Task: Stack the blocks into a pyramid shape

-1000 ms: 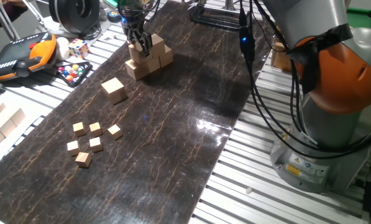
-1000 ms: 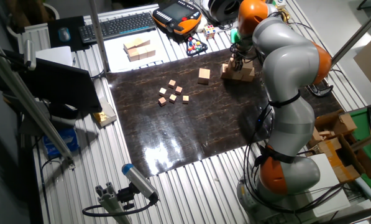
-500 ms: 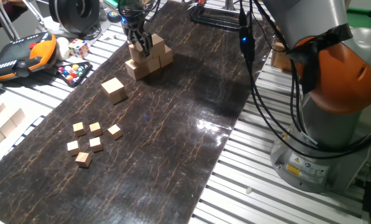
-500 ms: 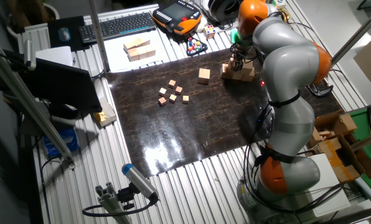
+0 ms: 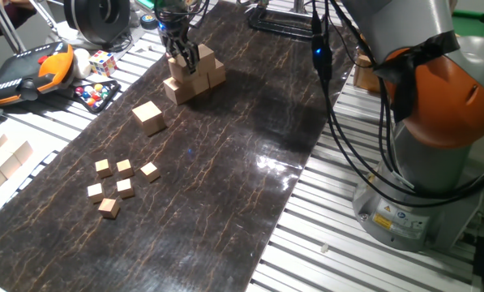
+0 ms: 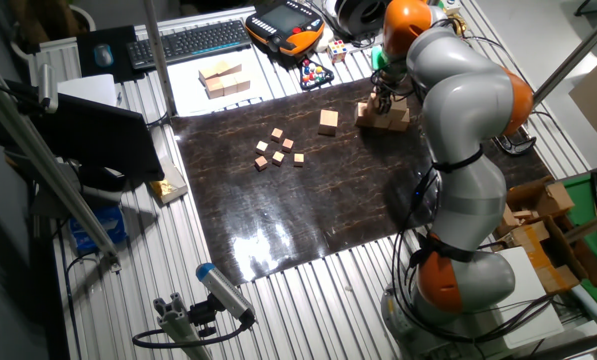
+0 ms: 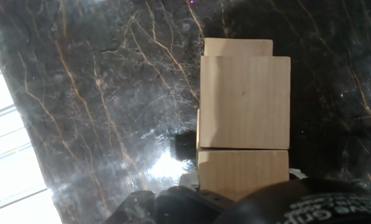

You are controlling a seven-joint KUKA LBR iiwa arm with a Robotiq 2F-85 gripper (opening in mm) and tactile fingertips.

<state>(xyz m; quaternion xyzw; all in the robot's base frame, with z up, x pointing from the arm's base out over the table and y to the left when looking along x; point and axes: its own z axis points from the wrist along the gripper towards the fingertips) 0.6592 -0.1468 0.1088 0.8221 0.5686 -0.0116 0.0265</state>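
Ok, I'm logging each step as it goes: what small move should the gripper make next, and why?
Probably let go of the block and lift straight up. The gripper sits low on the stack, and the upper block under it seems to rest squarely on the blocks below. One lone block lies apart on the mat, not yet stacked. The fingers are shut on the block.
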